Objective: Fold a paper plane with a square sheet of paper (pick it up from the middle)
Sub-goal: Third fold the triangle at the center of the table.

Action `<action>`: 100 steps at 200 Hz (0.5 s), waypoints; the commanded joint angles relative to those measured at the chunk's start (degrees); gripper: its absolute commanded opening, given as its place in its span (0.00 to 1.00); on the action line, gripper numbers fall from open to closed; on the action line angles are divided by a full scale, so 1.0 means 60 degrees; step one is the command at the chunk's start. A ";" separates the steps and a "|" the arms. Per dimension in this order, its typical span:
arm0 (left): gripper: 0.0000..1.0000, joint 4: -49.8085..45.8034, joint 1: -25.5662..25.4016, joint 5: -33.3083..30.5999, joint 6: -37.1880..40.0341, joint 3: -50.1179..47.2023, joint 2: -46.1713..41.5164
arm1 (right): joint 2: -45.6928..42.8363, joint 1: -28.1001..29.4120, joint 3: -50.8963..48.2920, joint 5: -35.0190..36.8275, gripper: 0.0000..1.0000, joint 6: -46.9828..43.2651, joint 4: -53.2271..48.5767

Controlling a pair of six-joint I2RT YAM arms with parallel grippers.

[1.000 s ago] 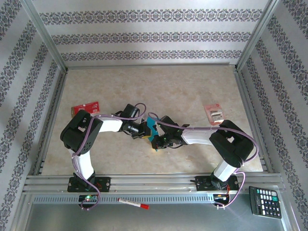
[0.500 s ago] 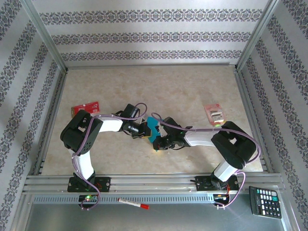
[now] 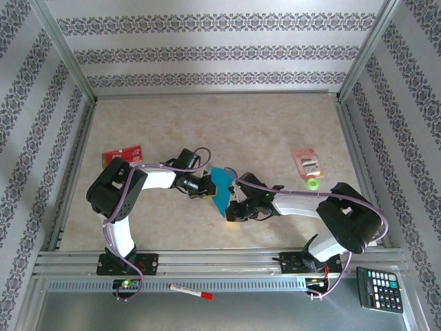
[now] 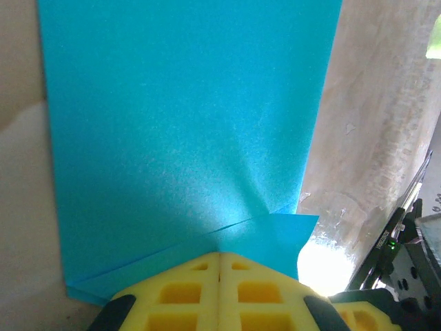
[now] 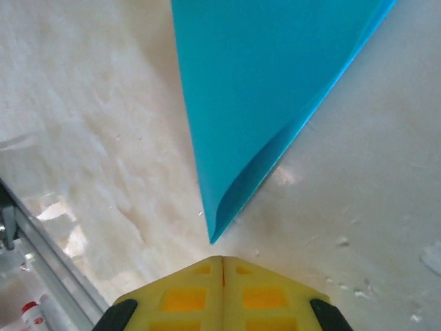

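Between the left gripper's (image 4: 219,255) shut yellow pads (image 4: 207,265), the thin, creased teal-blue sheet of paper (image 4: 186,138) stays clamped. Just ahead of the right gripper (image 5: 222,259), now drawn back with jaws together and empty, its folded corner hangs free, and that crease still bulges open.

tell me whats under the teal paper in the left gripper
The beige marbled tabletop shows around the folded teal paper, pinched in the left gripper. Its own lower layer curls beneath the tip. The surface directly under it is covered.
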 commanded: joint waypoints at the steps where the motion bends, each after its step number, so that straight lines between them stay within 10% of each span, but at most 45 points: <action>1: 0.00 -0.1717 0.0057 -0.1985 0.0272 -0.0554 0.0723 | -0.0279 -0.0246 0.0375 -0.0456 0.00 0.0030 -0.0137; 100: 0.00 -0.1777 0.0057 -0.1953 0.0259 -0.0470 0.0506 | 0.1694 -0.0293 0.1139 -0.0651 0.00 0.0568 0.1347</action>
